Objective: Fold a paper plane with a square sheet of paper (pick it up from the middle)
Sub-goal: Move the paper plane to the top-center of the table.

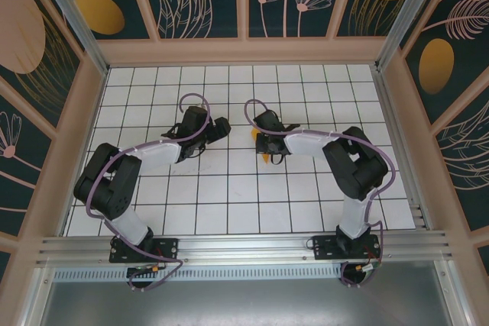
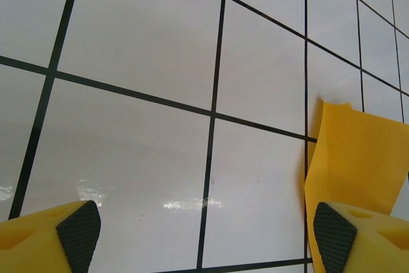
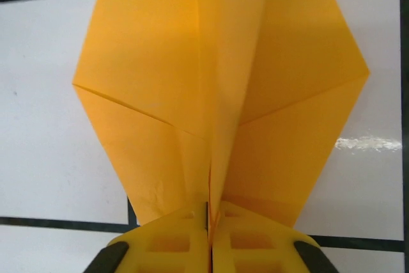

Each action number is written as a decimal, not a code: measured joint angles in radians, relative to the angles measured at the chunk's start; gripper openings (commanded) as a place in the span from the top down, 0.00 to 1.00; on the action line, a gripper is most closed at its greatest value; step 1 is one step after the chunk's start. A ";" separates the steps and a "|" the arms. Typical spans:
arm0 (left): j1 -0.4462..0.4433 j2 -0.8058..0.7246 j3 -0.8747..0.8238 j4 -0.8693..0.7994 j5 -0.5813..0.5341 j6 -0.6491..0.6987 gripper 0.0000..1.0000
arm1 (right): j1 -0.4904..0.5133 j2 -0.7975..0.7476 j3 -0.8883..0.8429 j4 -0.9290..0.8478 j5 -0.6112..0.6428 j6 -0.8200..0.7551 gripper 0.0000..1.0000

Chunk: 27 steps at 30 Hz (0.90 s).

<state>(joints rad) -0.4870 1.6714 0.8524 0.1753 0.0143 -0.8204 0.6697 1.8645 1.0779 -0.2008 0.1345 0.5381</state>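
**Ana:** Closest up, the right gripper (image 3: 209,218) has its jaws pressed together on the folded sheet (image 3: 217,94). It pinches the sheet at the centre crease, and both flaps fan away over the table (image 3: 38,158).

**Ben:** And the left gripper (image 2: 204,238)?

**Ana:** Spread wide, with nothing between its pads (image 2: 80,234). The sheet's free edge lies just beside one of them.

**Ben:** So the step in hand is probably the next crease.

**Ana:** Likely. The left gripper should approach the free flap's edge and close only once paper sits between the pads. Then it should fold along the existing crease while the right one holds firm. Tugging could skew or tear the paper.
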 measured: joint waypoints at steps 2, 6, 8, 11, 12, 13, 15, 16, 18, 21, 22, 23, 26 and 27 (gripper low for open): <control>0.000 -0.004 -0.005 -0.004 -0.008 0.000 0.06 | 0.000 0.006 0.011 -0.003 0.000 0.001 0.95; 0.000 -0.028 -0.026 -0.023 -0.042 0.000 0.02 | 0.000 0.016 0.041 -0.023 0.016 -0.002 0.95; 0.001 -0.040 -0.035 -0.027 -0.059 -0.001 0.02 | 0.000 0.025 0.070 -0.040 0.033 -0.006 0.95; 0.003 -0.055 -0.050 -0.031 -0.083 -0.002 0.02 | 0.000 0.051 0.132 -0.051 0.061 -0.011 0.95; 0.004 -0.058 -0.054 -0.032 -0.089 -0.003 0.01 | 0.000 0.062 0.154 -0.051 0.068 -0.014 0.94; 0.005 -0.061 -0.058 -0.032 -0.095 -0.004 0.02 | 0.000 0.076 0.176 -0.053 0.077 -0.017 0.94; 0.005 -0.064 -0.063 -0.038 -0.104 -0.004 0.01 | -0.002 0.117 0.226 -0.055 0.093 -0.029 0.94; 0.005 -0.064 -0.063 -0.040 -0.106 -0.004 0.01 | -0.004 0.135 0.246 -0.058 0.100 -0.035 0.93; 0.007 -0.064 -0.066 -0.044 -0.109 -0.004 0.01 | -0.009 0.177 0.286 -0.060 0.109 -0.043 0.93; 0.010 -0.064 -0.069 -0.052 -0.114 -0.004 0.02 | -0.021 0.233 0.333 -0.062 0.112 -0.056 0.91; 0.010 -0.064 -0.070 -0.053 -0.116 -0.004 0.02 | -0.024 0.248 0.344 -0.063 0.112 -0.059 0.90; 0.010 -0.064 -0.071 -0.053 -0.120 -0.004 0.01 | -0.027 0.256 0.356 -0.066 0.111 -0.062 0.88; 0.011 -0.064 -0.071 -0.058 -0.128 -0.004 0.01 | -0.029 0.275 0.390 -0.069 0.111 -0.066 0.83; 0.011 -0.064 -0.071 -0.060 -0.129 -0.004 0.01 | -0.029 0.279 0.396 -0.069 0.111 -0.067 0.81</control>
<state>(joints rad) -0.4759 1.6070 0.7815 0.1150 -0.1143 -0.8242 0.6403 2.1433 1.4738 -0.2699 0.2451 0.4709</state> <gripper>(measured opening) 0.985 0.162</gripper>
